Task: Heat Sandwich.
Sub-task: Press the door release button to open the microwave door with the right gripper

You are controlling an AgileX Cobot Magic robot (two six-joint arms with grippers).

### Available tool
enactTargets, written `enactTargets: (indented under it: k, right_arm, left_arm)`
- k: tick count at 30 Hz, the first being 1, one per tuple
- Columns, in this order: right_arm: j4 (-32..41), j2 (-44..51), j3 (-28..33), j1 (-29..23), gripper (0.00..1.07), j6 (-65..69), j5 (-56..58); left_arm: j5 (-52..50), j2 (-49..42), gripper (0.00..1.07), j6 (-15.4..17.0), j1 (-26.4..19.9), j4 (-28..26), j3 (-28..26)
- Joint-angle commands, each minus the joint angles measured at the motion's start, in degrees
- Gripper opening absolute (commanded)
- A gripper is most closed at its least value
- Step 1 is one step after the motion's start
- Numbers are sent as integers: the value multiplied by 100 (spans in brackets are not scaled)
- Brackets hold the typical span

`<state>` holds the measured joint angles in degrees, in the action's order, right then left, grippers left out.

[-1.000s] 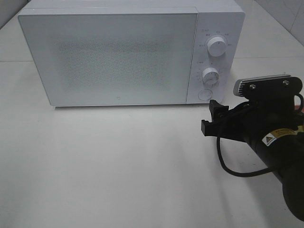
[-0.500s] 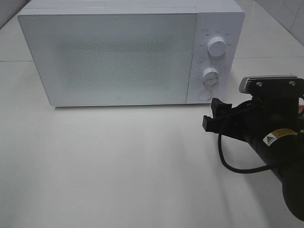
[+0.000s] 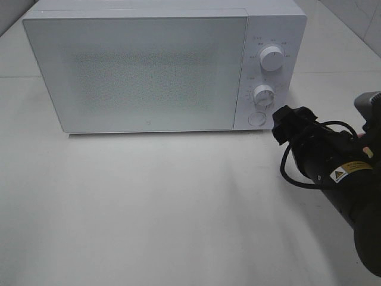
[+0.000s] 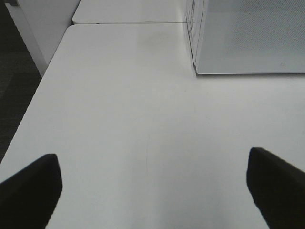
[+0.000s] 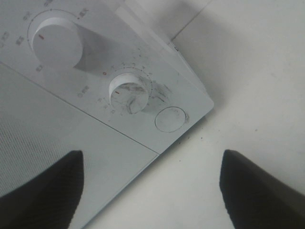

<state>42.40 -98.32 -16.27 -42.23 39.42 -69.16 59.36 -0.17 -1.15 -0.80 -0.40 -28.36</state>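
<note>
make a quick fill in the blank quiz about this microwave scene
1. The microwave has its door ___.
2. Its panel carries ___ knobs above a round button.
3. The gripper by that button belongs to the ___ arm.
4. The left gripper has its jaws ___ over the white table.
Missing words: shut; two; right; open.

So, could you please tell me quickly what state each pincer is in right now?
Left pincer: open, holding nothing.
Right pincer: open, holding nothing, pointed at the microwave.
</note>
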Motion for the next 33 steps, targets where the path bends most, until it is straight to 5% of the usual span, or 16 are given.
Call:
enactTargets:
  k: [1,11,15,21,33]
  right_arm:
    - [-17,6,-6,-17,76,1306,126]
    - [-17,6,-6,-17,64,3570,384]
    - [-11,6,-6,-17,45,4177,579]
    - [-40,6,-6,-17,0,4257,808]
    - [-189,6,-57,80,1,4223,1049]
  left_arm:
    - [-40,-155,103,11,-17,-34,11]
    - [-40,-155,103,11,-17,-34,11]
    - [-40,-155,103,11,-17,-34,11]
    - [-40,-155,103,11,-17,-34,11]
    - [-40,-155,103,11,-17,-34,11]
